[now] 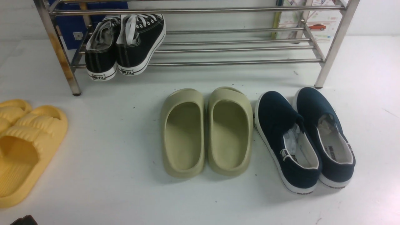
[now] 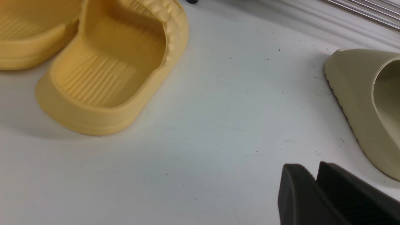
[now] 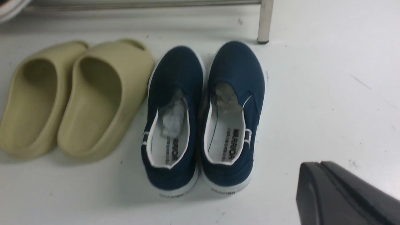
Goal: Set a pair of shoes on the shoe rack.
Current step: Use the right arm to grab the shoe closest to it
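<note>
My left gripper [image 2: 317, 175] hangs low over the white surface [image 2: 218, 125]. Its two black fingers [image 2: 297, 193] are slightly apart, with a small gap between them. They hold nothing and touch nothing. A pair of yellow slides [image 2: 106, 72] lies near them on one side, and the edge of the olive-green slides [image 2: 359, 87] on the other.

Of my right gripper [image 3: 312, 175] the wrist view shows only a dark wedge in the corner, too little for me to tell whether the fingers are apart or together. Nothing sits against that wedge, which is clear of the shoes.

The pair of shoes [image 1: 309, 122] stands on the white surface, not on the rack. The two navy slip-ons are side by side and touching, with toes pointing at the shoe rack [image 1: 237, 63] and heels towards me. Crumpled paper [image 3: 173, 115] fills the throat of each. They sit just in front of the rack's right-hand leg [image 1: 331, 53], and the olive-green slides are just beside them on my left. On the rack's lower bars, at the left end near the rust-stained leg [image 1: 59, 50], rests a pair of black lace-up sneakers [image 1: 125, 47]. Their heels hang over the front bar
</note>
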### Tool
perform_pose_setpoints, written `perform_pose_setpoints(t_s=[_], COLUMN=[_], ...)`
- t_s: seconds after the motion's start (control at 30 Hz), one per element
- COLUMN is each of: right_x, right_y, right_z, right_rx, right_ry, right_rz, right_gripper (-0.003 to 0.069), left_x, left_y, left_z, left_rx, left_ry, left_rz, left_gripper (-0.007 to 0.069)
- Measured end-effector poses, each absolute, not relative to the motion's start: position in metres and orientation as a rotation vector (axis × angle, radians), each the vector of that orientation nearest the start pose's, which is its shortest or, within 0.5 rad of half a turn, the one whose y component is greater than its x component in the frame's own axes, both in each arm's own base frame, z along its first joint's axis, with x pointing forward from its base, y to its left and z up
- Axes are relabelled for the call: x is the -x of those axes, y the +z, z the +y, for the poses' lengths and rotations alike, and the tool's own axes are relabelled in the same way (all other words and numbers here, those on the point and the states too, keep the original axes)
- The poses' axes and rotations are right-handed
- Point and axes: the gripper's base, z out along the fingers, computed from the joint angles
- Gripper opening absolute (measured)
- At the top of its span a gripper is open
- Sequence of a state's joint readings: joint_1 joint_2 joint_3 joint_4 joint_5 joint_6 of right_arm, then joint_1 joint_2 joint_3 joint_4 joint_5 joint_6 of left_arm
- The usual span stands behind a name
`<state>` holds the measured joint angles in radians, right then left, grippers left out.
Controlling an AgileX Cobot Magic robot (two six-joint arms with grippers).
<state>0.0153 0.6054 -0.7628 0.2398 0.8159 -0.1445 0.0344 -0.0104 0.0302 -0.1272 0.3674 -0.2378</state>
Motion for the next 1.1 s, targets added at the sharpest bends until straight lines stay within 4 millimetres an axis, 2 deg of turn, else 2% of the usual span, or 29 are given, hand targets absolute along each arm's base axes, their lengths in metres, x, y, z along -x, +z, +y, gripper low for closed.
perform_pose_setpoints(t_s=[0.03,0.1,0.13,0.23,0.27,0.47,0.6,0.73,0.8,0.83,0.87,0.97,1.1], right_x=[-0.115,-0.13,-0.132,-0.158,-0.16,-0.206,-0.224,-0.241,-0.254,-0.256,-0.265,-0.277,-0.284], right_y=[0.356,0.356,0.356,0.348,0.346,0.324,0.311,0.296,0.284,0.281,0.273,0.257,0.238], right_z=[0.023,0.032,0.034,0.054,0.054,0.098,0.124,0.148,0.157,0.158,0.161,0.165,0.171], right_rx=[0.177,0.285,0.295,0.483,0.485,0.713,0.808,0.856,0.839,0.837,0.792,0.747,0.727], right_ry=[0.225,0.246,0.25,0.253,0.25,0.25,0.251,0.183,0.109,0.1,0.053,0.001,0.005], right_rz=[2.207,2.335,2.347,2.517,2.529,2.665,2.707,2.75,2.779,2.789,2.814,2.851,2.905], right_gripper=[-0.0003,-0.0003,-0.0003,-0.0003,-0.0003,0.0003,0.0036,0.0143,0.0253,0.0253,0.0342,0.046,0.0541], left_x=[-0.053,-0.053,-0.053,-0.053,-0.053,-0.053,-0.053,-0.053,-0.053,-0.053,-0.053,-0.053,-0.053], left_y=[0.171,0.171,0.171,0.171,0.171,0.171,0.171,0.171,0.171,0.171,0.171,0.171,0.171], left_z=[-0.002,-0.002,-0.002,-0.002,-0.002,-0.002,-0.002,-0.002,-0.002,-0.002,-0.002,-0.002,-0.002], left_rx=[0.333,0.333,0.333,0.333,0.333,0.333,0.333,0.333,0.333,0.333,0.333,0.333,0.333], left_ry=[-0.265,-0.265,-0.265,-0.265,-0.265,-0.265,-0.265,-0.265,-0.265,-0.265,-0.265,-0.265,-0.265], left_rz=[1.846,1.846,1.846,1.846,1.846,1.846,1.846,1.846,1.846,1.846,1.846,1.846,1.846], left_gripper=[0.0109,0.0111,0.0111,0.0113,0.0113,0.0117,0.0123,0.0127,0.0127,0.0127,0.0127,0.013,0.0134])
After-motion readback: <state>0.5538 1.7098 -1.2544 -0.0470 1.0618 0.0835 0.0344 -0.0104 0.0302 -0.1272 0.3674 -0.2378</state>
